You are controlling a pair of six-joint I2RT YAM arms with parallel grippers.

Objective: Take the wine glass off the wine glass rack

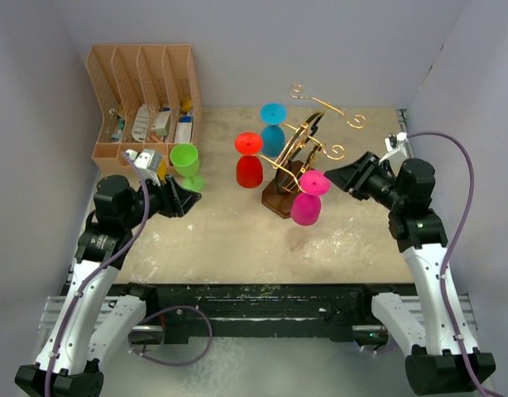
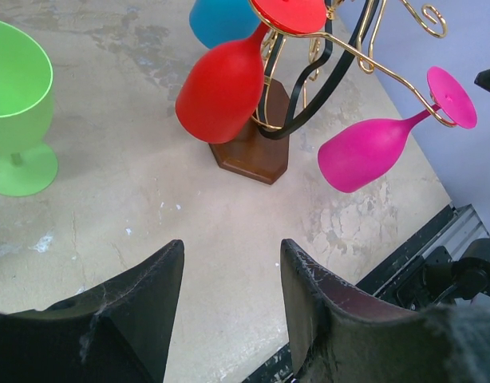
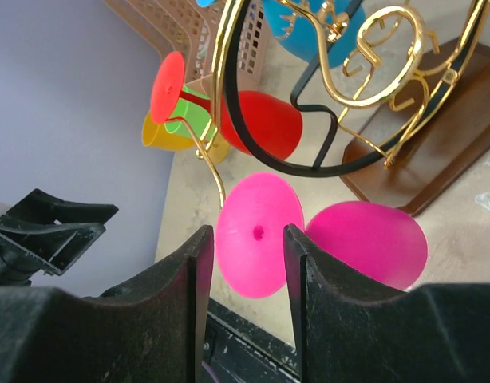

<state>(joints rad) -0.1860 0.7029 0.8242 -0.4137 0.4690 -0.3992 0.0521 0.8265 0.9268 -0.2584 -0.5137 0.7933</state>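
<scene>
The wine glass rack (image 1: pixel 308 141), gold wire on a dark wooden base (image 1: pixel 280 201), stands mid-table. A pink wine glass (image 1: pixel 307 203) hangs upside down from its near arm. A red one (image 1: pixel 249 162) and a blue one (image 1: pixel 273 129) hang further back. My right gripper (image 1: pixel 332 175) is open just right of the pink glass's foot. In the right wrist view that foot (image 3: pixel 257 235) shows just beyond the open gripper (image 3: pixel 245 231), with the pink bowl (image 3: pixel 369 239) to the right. My left gripper (image 1: pixel 190 198) is open and empty over bare table (image 2: pixel 231 246).
A green glass (image 1: pixel 186 162) stands upright on the table by the left gripper, also in the left wrist view (image 2: pixel 17 120). A yellow cup (image 3: pixel 161 137) shows behind it. A tan slotted organizer (image 1: pixel 142 91) fills the back left corner. Walls close in both sides.
</scene>
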